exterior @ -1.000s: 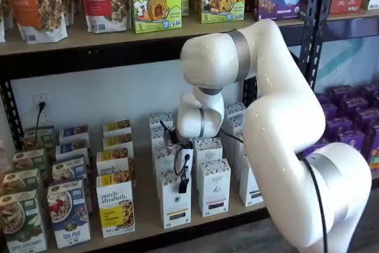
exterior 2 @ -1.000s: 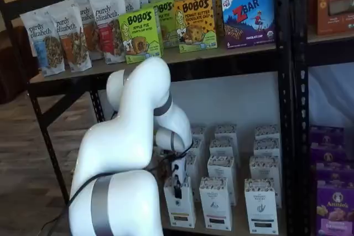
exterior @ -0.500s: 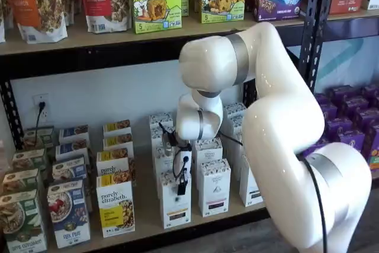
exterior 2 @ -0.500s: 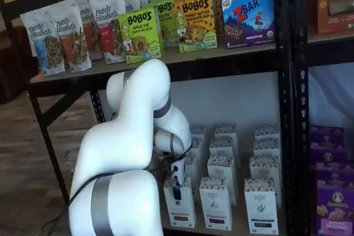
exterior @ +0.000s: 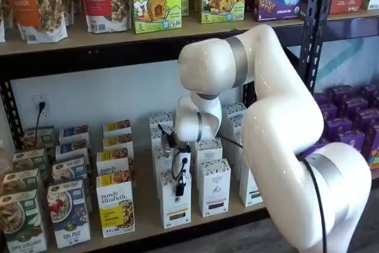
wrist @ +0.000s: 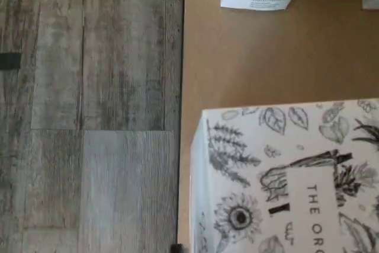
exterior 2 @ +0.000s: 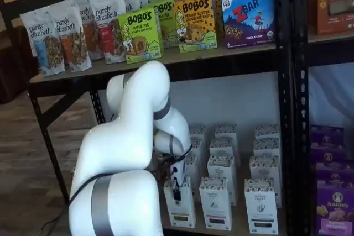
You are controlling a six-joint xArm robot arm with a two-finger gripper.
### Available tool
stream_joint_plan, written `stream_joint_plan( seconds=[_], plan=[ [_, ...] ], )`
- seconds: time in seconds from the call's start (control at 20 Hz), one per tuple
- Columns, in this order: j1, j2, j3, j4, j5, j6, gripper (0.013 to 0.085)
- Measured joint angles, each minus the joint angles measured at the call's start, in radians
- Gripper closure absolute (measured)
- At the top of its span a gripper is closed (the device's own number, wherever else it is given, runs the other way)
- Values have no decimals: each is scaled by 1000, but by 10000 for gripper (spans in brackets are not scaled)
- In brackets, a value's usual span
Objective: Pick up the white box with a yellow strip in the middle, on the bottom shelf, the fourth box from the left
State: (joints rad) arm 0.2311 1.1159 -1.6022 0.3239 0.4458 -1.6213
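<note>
The white box (exterior: 175,207) stands at the front of the bottom shelf (exterior: 142,220), its top speckled dark and a yellowish band low on its front; it shows in both shelf views (exterior 2: 181,209). My gripper (exterior: 180,186) hangs right at the box's top, a black finger (exterior: 179,189) and cable in front of the carton (exterior 2: 177,190). No gap between the fingers shows and I cannot tell whether they grip the box. The wrist view looks down on the box's leaf-patterned top (wrist: 284,176) close below, near the shelf's front edge.
Like white cartons (exterior: 214,186) stand in rows to the right and behind. The wider purely elizabeth boxes (exterior: 116,208) stand just left. The upper shelf (exterior: 118,34) holds bags and Bobo's boxes. Purple boxes (exterior: 349,122) fill the bay at the right. Wooden floor (wrist: 89,117) lies below the shelf edge.
The gripper has sunk a little lower over the white box and shifted slightly left. The arm's elbow has moved slightly with it. The box has not moved.
</note>
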Motion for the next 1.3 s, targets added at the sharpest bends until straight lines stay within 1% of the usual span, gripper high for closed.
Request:
stream_joint_plan(
  seconds=[0.3,0.6,0.65,0.7,0.75,0.8,0.9,1.05,1.3],
  plan=[
    [1,6,-8,-16,10,16,290],
    [8,14,-11,-6,-3,12,290],
    [9,16,-12,-2,-6,11,330],
    [10,16,-12,-1,-7,10,330],
    [11,18,-14,0,-6,10,370],
    [11,18,-15,1,-5,10,370],
    [12,19,-16,1,-5,11,450],
    [12,19,-18,-3,0,14,450],
    [12,15,-14,6,-1,6,450]
  ],
)
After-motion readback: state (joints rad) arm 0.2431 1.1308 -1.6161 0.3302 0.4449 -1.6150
